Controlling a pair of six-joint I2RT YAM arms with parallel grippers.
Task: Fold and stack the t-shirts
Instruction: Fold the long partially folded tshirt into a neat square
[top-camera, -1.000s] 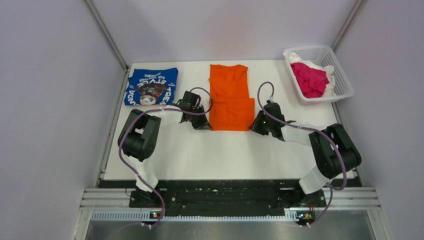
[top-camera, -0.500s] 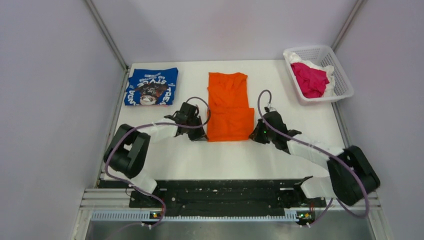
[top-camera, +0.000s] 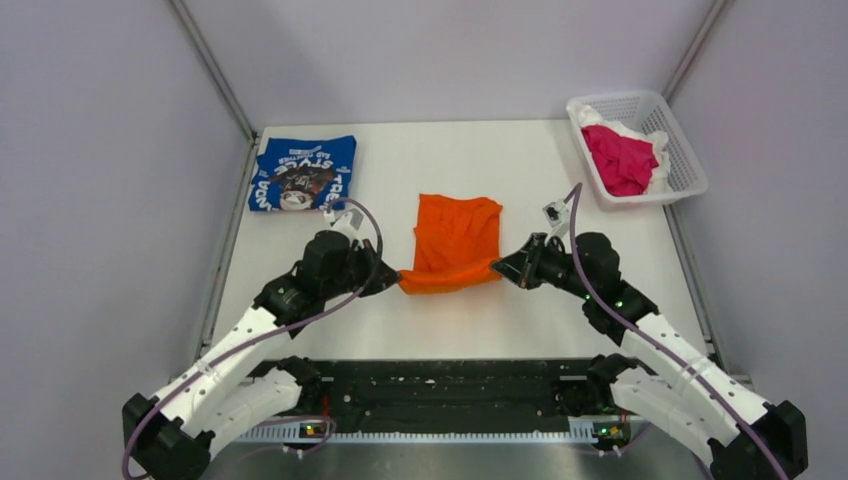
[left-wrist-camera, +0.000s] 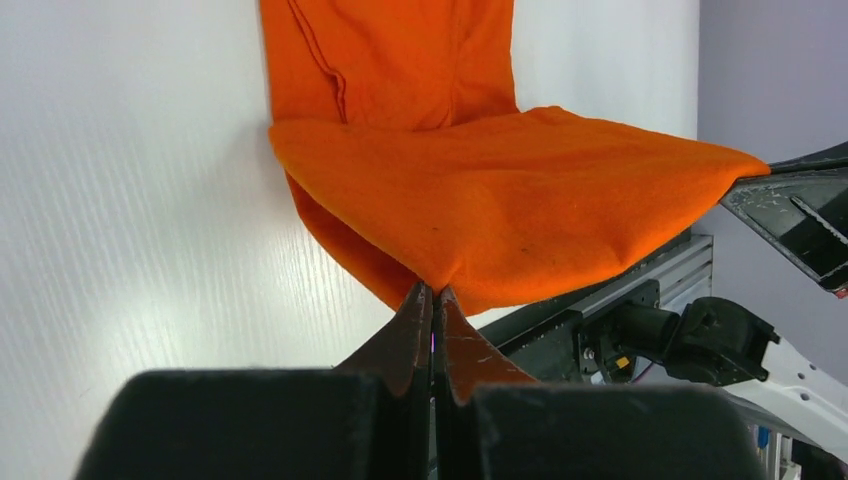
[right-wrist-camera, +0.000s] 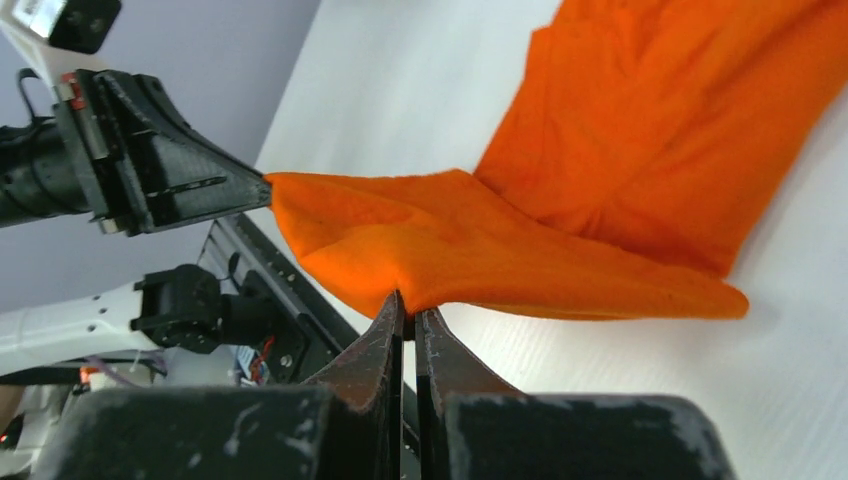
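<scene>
Two hands (top-camera: 392, 282) (top-camera: 498, 268), one orange t-shirt (top-camera: 458, 245) (seemingly aloft)

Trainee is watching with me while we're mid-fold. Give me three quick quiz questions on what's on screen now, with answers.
1. True or false: the left gripper and the right gripper each pinch a near corner of the orange t-shirt.
2. Where does the blue t-shirt lie? A) in the mesh bin B) far left of the table C) under the orange one
3. Fill in: the basket holds ___ and white cloth.

Key: 1 true; 2 B; 3 pink.
</scene>
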